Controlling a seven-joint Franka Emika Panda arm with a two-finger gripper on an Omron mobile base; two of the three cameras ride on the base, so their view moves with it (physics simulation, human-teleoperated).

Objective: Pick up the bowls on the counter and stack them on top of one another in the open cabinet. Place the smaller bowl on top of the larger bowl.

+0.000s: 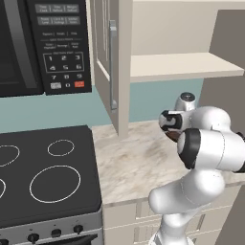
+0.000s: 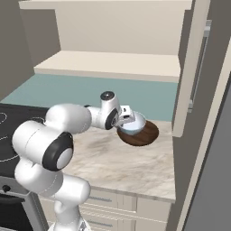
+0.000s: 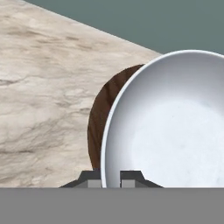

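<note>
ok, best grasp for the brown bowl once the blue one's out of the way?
Pinch the larger bowl at its rim, coming from above with one finger inside and one outside. It is wide, shallow and sits flat on the counter, so only the thin rim fits the tool. The smaller bowl, already straddled at its rim, covers the far-left edge, so take the exposed near rim.

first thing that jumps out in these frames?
The gripper straddles the rim of the smaller bowl, one fingertip inside and one outside, right over the larger bowl on the counter near the right-hand wall. Above, the cabinet stands open with a bare shelf. The black stovetop sits left of the counter.
</note>
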